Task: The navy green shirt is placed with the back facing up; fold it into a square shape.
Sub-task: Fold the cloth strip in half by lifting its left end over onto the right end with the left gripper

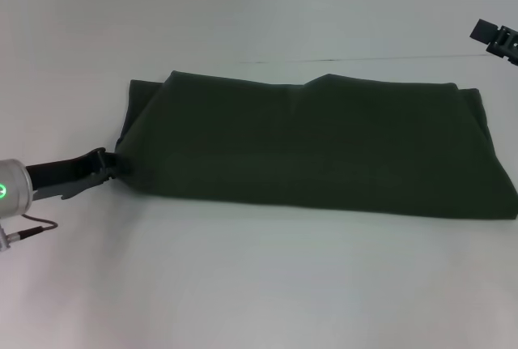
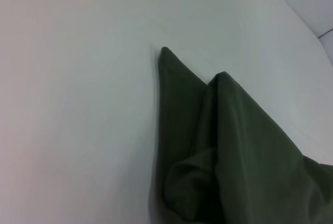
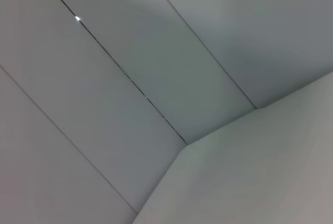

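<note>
The left arm (image 1: 14,189) is a silver cylinder with a green light, thin cable and black gripper (image 1: 109,163).

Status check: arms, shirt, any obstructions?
Left gripper at the shirt's left edge, jaws on the cloth. Right gripper parked far right, clear of it. Shirt folded into a long band, not yet square. Nothing in the way.

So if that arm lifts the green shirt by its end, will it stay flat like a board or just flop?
It will probably flop. The navy green shirt lies in soft folded layers, and the left wrist view shows loose, creased folds that sag. It likely drags rather than slides when the left gripper at its edge pulls. The right gripper is raised far off.
</note>
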Controlling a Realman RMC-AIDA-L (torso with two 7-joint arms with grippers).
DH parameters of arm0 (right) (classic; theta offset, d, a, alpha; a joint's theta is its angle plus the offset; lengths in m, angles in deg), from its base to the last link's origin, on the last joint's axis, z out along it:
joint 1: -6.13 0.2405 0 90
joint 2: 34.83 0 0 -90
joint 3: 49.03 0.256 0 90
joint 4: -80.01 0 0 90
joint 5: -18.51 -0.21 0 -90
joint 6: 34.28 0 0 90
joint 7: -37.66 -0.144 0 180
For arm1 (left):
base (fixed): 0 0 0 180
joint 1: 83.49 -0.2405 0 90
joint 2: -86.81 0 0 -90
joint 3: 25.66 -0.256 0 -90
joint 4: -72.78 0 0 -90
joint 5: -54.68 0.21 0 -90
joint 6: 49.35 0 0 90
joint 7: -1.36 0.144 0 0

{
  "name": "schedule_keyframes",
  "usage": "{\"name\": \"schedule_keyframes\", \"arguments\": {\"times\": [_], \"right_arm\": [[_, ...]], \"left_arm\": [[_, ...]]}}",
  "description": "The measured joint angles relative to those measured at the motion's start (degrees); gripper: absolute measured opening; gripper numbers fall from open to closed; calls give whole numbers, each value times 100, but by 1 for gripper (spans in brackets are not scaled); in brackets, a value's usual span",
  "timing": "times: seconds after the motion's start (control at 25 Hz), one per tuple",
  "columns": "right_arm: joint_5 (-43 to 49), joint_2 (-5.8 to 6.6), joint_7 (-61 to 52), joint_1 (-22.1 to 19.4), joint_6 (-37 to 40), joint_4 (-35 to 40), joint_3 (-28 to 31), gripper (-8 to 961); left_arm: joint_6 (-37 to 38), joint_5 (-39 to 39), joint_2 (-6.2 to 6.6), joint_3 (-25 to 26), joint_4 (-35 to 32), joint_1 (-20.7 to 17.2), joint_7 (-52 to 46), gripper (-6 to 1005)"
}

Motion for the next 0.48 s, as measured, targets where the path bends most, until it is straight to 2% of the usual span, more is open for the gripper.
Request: {"name": "schedule_keyframes", "arguments": {"times": [0.28, 0.48], "right_arm": [[-14, -50, 68, -6, 3, -50, 4, 927], [-192, -172, 176, -17, -2, -76, 9, 927]], "left_arm": [[13, -43, -39, 64, -152, -138, 62, 56], [157, -53, -48, 443, -192, -259, 311, 41]]}}
